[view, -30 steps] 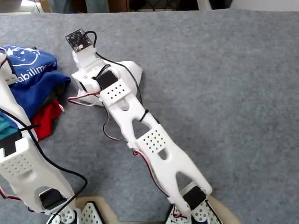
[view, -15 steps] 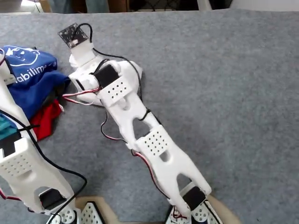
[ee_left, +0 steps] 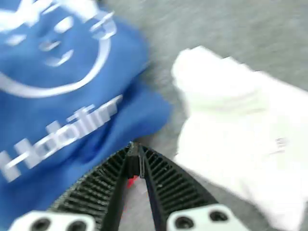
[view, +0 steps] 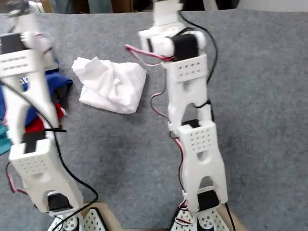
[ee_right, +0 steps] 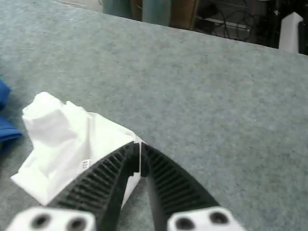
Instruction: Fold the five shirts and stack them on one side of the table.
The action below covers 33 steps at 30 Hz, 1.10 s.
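Note:
A crumpled white shirt (view: 111, 85) lies on the grey table, left of centre, with nothing holding it. Beside it on the left is a pile with a blue printed shirt (ee_left: 62, 96) on top, a red shirt (view: 37, 123) under it and a teal one (view: 3, 144) at the edge. My left gripper (ee_left: 136, 159) is shut and empty, hanging over the seam between the blue shirt and the white shirt (ee_left: 236, 130). Raised above the table just right of the white shirt (ee_right: 62, 139), my right gripper (ee_right: 139, 159) is shut on nothing.
Grey felt (view: 260, 96) covers the table, with open room across the right half. The left arm (view: 29, 96) stands over the pile and the right arm (view: 192, 110) stretches up the middle. Furniture and cables (ee_right: 231, 19) stand beyond the far edge.
The right arm has lifted off the white shirt and swung right, leaving the shirt uncovered on the table. The left arm has risen and stretched toward the far side, over the pile.

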Each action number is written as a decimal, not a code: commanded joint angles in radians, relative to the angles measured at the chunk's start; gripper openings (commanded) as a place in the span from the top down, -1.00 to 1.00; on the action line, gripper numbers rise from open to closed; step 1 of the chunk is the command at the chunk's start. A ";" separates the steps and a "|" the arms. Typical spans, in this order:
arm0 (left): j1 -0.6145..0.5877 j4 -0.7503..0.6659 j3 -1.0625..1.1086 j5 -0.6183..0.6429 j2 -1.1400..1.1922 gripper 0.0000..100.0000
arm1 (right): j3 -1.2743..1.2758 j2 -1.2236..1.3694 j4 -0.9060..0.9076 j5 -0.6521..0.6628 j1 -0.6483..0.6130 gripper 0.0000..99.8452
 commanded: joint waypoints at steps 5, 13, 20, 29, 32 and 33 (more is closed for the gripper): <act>0.283 -0.302 0.012 0.020 0.118 0.87 | -0.038 0.231 -0.091 -0.048 0.091 0.97; 0.306 -0.368 -0.176 0.049 0.302 0.88 | -0.050 0.355 -0.140 -0.100 0.121 0.97; 0.358 -0.368 -0.326 0.051 0.486 0.88 | -0.047 0.363 -0.117 -0.147 0.196 0.97; 0.298 -0.256 -0.417 0.055 0.588 0.89 | -0.048 0.363 -0.117 -0.146 0.199 0.97; 0.272 -0.213 -0.440 0.052 0.589 0.89 | -0.048 0.363 -0.117 -0.146 0.199 0.97; 0.268 -0.199 -0.450 0.049 0.589 0.90 | -0.047 0.363 -0.117 -0.146 0.199 0.97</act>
